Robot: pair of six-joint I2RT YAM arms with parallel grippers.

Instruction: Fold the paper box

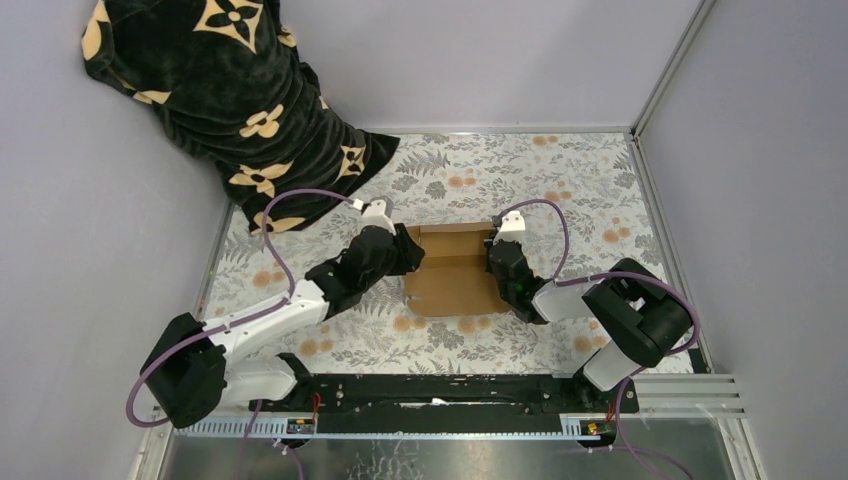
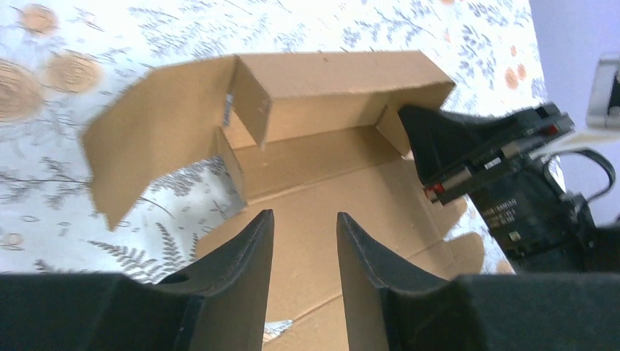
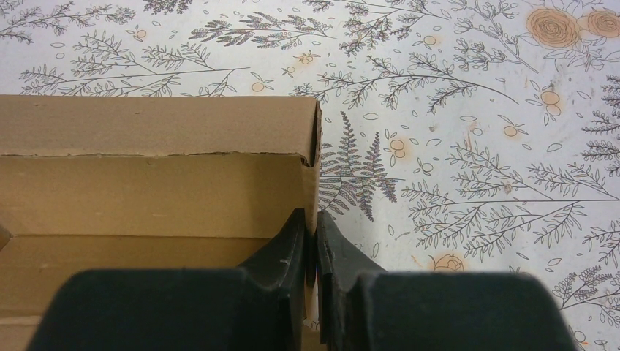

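Paper box (image 1: 452, 275) was seen partly folded at middle of floral-covered bench (image 1: 570, 180). Far wall was raised, near panel lay flat, left flap (image 2: 157, 128) was angled outward. Right gripper (image 3: 315, 228) was set at box's right end, jaws nearly closed, thin upright side wall pinched between them. Left gripper (image 2: 303, 219) was held over flat panel at box's left side, jaws parted, nothing gripped. Black flower-patterned cloth (image 1: 230, 90) was bunched in far left corner.
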